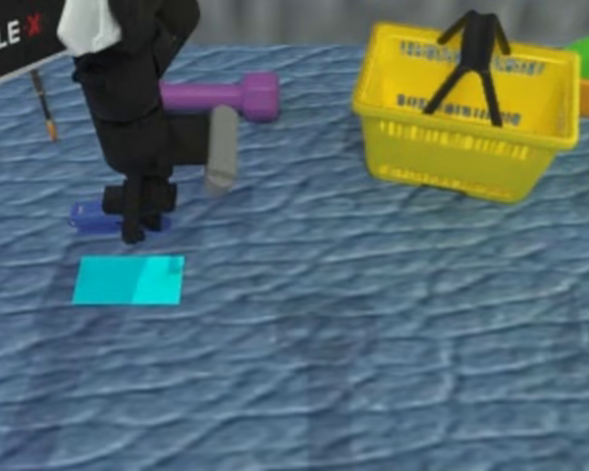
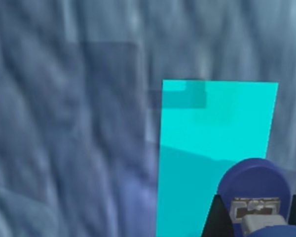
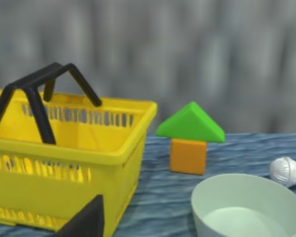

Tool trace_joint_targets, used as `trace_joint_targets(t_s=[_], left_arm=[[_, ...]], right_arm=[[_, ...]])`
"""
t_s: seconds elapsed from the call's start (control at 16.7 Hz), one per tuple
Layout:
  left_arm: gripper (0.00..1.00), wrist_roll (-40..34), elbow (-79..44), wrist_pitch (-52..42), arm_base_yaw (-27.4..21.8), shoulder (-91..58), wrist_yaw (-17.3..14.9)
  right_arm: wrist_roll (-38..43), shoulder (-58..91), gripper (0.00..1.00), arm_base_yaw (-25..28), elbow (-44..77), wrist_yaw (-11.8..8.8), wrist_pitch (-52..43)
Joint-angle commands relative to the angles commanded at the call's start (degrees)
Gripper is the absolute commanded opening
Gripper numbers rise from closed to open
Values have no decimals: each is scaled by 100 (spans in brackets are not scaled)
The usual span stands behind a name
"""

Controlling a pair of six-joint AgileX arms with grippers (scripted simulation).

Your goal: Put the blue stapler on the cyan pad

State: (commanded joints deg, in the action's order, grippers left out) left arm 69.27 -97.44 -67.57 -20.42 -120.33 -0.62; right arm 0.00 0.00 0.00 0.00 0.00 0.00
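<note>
My left hand [image 1: 133, 218] is down over the blue stapler [image 1: 90, 216], and in the left wrist view its fingers sit on either side of the stapler [image 2: 256, 190], so I judge it gripped. The top view shows the stapler just beside the cyan pad [image 1: 129, 280], on the side toward the purple dumbbell [image 1: 221, 95], not over it. Whether it is lifted clear of the worktop [image 1: 373, 343] I cannot tell. So the grasp looks done; the short carry onto the pad and the release are left. The pad lies bare, with nothing on it.

My right arm is parked off the right side; only one dark fingertip [image 3: 86, 221] shows in its wrist view, so I cannot tell how that hand stands.

Counting: one stapler, one pad, one dumbbell, one thin brush [image 1: 43, 103], one yellow basket [image 1: 469, 110] with a black handle, one orange block [image 3: 188, 156] topped by one green wedge [image 3: 190, 123], one pale bowl [image 3: 246, 207], and one white-headed object [image 3: 286, 172] beside it.
</note>
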Motion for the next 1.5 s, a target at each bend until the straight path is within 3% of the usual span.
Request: trace_joint_targets(t_s=[0.3, 0.66, 1.44, 1.5], left_arm=[[0, 155, 999, 1233, 171, -203, -5], [0, 197, 1203, 1449, 207, -249, -10], [98, 197, 1203, 1449, 207, -249, -10], [100, 197, 1203, 1449, 207, -249, -10]], right_arm=[[0, 0, 100, 0, 0, 0, 0], [0, 0, 100, 0, 0, 0, 0], [0, 0, 100, 0, 0, 0, 0], [0, 0, 100, 0, 0, 0, 0]])
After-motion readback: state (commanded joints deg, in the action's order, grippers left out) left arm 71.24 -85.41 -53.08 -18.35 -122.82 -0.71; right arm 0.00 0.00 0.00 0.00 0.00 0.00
